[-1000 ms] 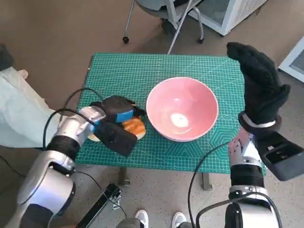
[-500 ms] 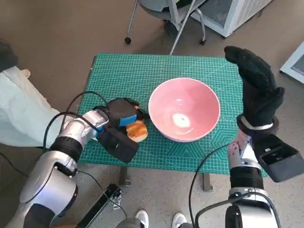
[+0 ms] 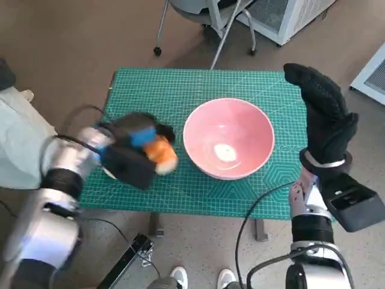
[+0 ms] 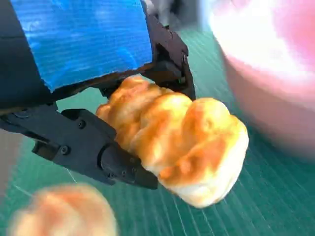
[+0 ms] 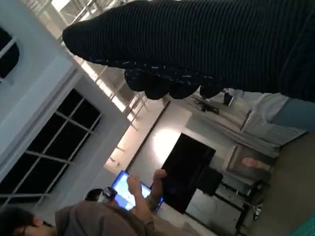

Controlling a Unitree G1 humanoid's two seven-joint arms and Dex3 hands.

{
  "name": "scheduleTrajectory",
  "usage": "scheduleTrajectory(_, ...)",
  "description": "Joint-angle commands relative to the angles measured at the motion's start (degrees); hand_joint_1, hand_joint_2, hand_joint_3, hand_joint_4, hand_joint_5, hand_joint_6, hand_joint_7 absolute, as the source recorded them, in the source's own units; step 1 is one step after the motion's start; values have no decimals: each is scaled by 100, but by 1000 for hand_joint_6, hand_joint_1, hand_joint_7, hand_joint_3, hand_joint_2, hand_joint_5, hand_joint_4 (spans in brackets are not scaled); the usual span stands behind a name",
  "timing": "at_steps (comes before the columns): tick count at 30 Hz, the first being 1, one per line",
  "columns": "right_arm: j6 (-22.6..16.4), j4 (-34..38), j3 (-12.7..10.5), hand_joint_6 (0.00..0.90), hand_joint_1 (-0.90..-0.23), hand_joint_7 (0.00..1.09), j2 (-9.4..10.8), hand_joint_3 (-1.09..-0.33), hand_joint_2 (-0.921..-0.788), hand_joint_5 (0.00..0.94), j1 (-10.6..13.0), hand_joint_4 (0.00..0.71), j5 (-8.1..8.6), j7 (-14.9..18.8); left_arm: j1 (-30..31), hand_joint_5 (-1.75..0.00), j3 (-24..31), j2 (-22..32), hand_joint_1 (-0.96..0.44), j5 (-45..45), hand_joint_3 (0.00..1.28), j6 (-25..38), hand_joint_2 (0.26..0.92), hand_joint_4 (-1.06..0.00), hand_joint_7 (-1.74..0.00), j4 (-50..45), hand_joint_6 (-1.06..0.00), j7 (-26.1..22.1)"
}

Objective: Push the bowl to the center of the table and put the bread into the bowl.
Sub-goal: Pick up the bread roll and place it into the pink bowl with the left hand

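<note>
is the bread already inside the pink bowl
No, the left hand holds the bread beside the pink bowl, outside its rim.

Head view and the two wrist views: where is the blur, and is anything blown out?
Head view: left hand and bread are motion-smeared; bowl, mat and right hand stay sharp. Left wrist view: held bread fairly sharp, bowl washed out and soft, a second bread blurred. Right wrist view: glove dark, room behind it soft.
</note>
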Motion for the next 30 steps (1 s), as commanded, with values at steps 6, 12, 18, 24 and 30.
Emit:
scheduleTrajectory(6,148,-3,23,81,-586,801,31,-622,-921,6,72,376,68,4,-512,-1286,926,-184,2,-1277,66,-124,917,-561,-1021,-1214,-777,-562)
scheduleTrajectory(12,141,41,39,78,-583,800,55,-622,-921,5,16,376,46,-6,-558,-1174,923,-602,2,-1443,49,-145,912,-619,-1080,-1723,-773,-679)
scheduleTrajectory(18,130,75,58,78,-582,795,104,-623,-921,4,-17,375,36,-1,-769,-1193,601,-1034,1,-1038,48,-218,918,-607,-1084,-1455,-762,-611)
scheduleTrajectory(24,118,77,75,87,-573,798,139,-625,-921,4,-20,375,50,38,-913,-1212,249,-1433,-1,-541,66,-149,920,-574,-1115,-894,-747,-377)
scheduleTrajectory(30,140,25,96,92,-566,804,144,-625,-921,4,20,376,136,122,-899,-1089,47,-1794,-36,-381,109,292,910,-425,-1012,-284,-549,-622)
